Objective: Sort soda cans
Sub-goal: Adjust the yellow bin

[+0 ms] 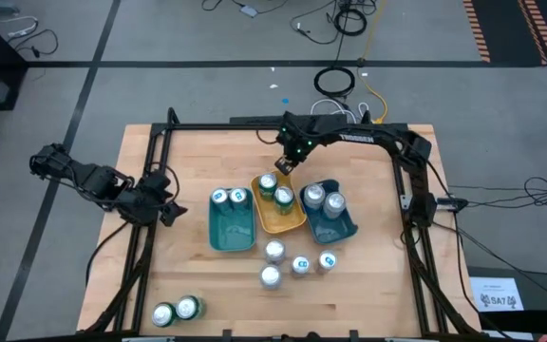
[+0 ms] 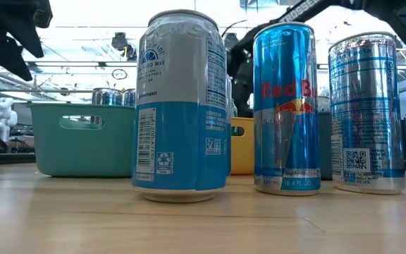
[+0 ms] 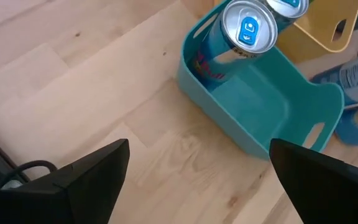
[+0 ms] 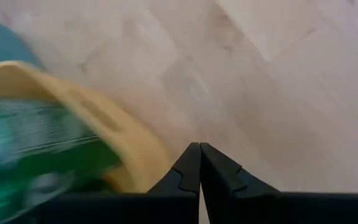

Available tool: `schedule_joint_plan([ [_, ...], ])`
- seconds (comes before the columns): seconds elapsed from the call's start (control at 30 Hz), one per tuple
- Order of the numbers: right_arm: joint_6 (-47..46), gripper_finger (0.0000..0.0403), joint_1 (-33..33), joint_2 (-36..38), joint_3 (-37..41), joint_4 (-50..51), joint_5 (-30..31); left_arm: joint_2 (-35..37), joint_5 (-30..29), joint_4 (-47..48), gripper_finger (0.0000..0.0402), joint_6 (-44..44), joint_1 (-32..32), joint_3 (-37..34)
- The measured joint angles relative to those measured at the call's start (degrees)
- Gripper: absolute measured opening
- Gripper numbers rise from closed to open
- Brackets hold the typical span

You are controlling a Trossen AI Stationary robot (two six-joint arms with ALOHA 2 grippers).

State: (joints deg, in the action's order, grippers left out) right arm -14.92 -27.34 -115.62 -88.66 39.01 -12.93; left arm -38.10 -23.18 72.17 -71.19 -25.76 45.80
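Note:
Three trays sit mid-table: a teal tray [image 1: 231,228] with two blue cans [image 1: 229,197], a yellow tray [image 1: 280,220] with two green cans [image 1: 275,190], and a blue tray [image 1: 342,228] with two silver cans [image 1: 323,199]. Several loose cans [image 1: 292,263] stand upright on the wood nearer the front edge; they loom large in the low view [image 2: 182,106]. Two green cans [image 1: 177,311] stand near the front left corner. My left gripper [image 1: 164,207] [image 3: 201,168] is open, left of the teal tray [image 3: 260,106]. My right gripper [image 1: 283,163] [image 4: 199,149] is shut, holding nothing, just beyond the yellow tray's far end [image 4: 104,118].
A black metal frame [image 1: 254,125] runs along the table's far and side edges. Bare wood lies left of the teal tray and along the far side. Cables lie on the floor [image 1: 335,81] beyond the table.

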Motion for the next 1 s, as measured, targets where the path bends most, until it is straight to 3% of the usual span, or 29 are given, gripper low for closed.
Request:
schedule_joint_plan([
  [0.5, 11.57, 0.0, 0.0, -2.05, 0.0, 9.01, -12.36, -0.16, -1.75, -2.35, 0.0396, -2.05, -0.02, 0.02],
  [0.63, 14.59, 0.0, 0.62, -2.05, 0.02, 11.1, -12.67, -0.46, -2.12, -2.72, 0.0396, -2.07, -0.02, 0.02],
  [0.83, 11.03, 0.0, -0.22, -2.04, 0.04, 4.28, -2.5, -1.27, -2.38, -2.77, 0.0396, -2.11, -0.02, 0.02],
  [1.0, 11.39, 0.0, 0.25, -1.94, 0.02, -4.55, -9.97, -1.58, -2.4, -2.83, 0.0396, -3.53, -0.02, 0.02],
])
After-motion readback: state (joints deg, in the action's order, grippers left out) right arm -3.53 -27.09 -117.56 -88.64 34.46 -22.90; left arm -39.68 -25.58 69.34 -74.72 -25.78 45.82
